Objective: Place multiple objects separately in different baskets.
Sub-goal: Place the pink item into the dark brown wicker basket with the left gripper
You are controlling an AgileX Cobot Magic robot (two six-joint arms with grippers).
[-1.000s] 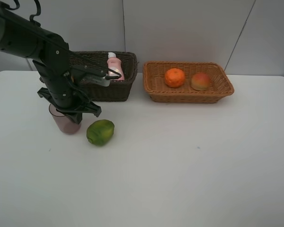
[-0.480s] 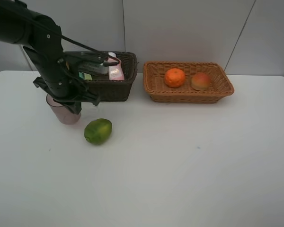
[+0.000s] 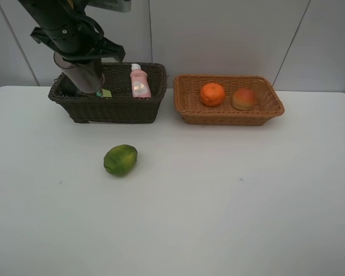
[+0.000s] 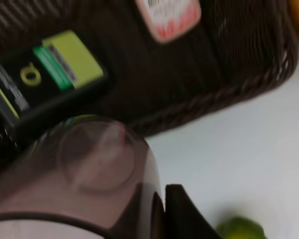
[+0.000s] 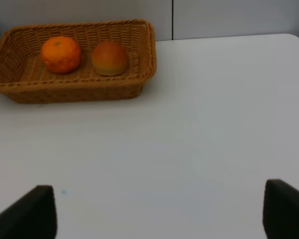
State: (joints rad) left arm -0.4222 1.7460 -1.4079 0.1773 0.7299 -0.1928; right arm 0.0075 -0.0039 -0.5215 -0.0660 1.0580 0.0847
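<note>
My left gripper (image 3: 79, 56) is shut on the translucent mauve cup (image 3: 86, 77) and holds it in the air over the left end of the dark brown basket (image 3: 112, 109). The left wrist view shows the cup (image 4: 92, 167) beside one finger (image 4: 183, 215), above the black and green box lying in that basket. The pink bottle (image 3: 140, 81) stands in the same basket. The green fruit (image 3: 120, 159) lies on the table in front. The orange (image 3: 212, 94) and the peach-like fruit (image 3: 244, 99) lie in the tan basket (image 3: 230, 119). My right gripper (image 5: 159, 209) is open and empty over bare table.
The white table (image 3: 218, 201) reaches to the front and right. A grey panelled wall (image 3: 230, 34) stands right behind both baskets. The right arm does not show in the exterior view.
My left gripper has lifted the mauve cup off the table beside the green fruit and carried it up and back over the dark basket. The green fruit rocked slightly.
</note>
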